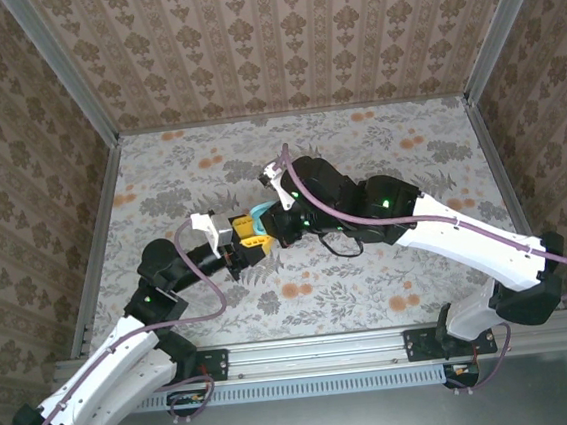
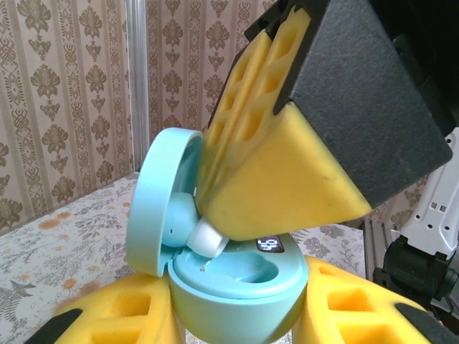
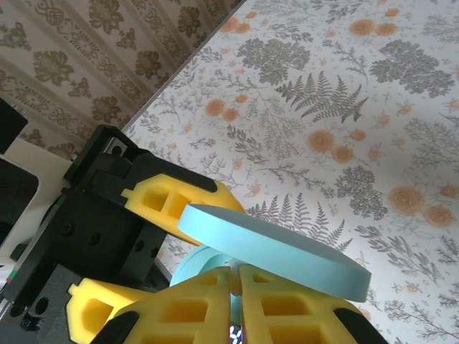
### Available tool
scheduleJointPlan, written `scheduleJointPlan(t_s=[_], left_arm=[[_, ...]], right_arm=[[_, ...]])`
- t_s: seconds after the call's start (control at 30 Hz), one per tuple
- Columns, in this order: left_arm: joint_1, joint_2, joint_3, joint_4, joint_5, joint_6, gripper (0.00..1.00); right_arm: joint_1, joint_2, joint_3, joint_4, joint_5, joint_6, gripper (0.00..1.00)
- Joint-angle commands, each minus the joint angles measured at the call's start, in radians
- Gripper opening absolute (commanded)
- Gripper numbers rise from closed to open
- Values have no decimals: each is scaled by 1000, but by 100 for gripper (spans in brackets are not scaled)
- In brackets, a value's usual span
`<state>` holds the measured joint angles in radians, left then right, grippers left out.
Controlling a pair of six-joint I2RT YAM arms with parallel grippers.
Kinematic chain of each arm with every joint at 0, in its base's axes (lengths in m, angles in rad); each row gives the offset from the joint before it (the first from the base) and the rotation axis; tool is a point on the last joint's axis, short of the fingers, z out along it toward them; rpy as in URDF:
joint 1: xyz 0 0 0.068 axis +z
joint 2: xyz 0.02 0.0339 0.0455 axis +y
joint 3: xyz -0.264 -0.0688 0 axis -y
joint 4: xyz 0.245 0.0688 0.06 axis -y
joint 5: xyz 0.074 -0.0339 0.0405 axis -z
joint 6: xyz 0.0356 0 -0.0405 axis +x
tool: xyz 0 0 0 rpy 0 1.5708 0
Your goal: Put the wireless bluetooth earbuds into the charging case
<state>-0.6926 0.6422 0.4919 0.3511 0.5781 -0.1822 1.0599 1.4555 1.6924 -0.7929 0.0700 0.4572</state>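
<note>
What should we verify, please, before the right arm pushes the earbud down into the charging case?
1. Case grip: the left gripper clamps the charging case on both sides: ok.
2. Access: the lid stands open: ok.
3. Push contact: the right gripper is shut and touches the earbud: ok.
4. Seating: the earbud is not down in its well; it sits tilted at the rim by the hinge: not ok.
5. Alignment with the well: the right gripper's foam fingers hide it: cannot tell.
</note>
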Motion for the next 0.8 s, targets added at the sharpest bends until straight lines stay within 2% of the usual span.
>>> scheduleJointPlan(t_s=[0.0,0.77], left_arm=[[0,3,34,54,20,6,23],[4,8,25,66,17,3,23]], right_arm=[[-3,-26,-23,34,-62,24,11],[0,-57,-40,34,-93,30,10]])
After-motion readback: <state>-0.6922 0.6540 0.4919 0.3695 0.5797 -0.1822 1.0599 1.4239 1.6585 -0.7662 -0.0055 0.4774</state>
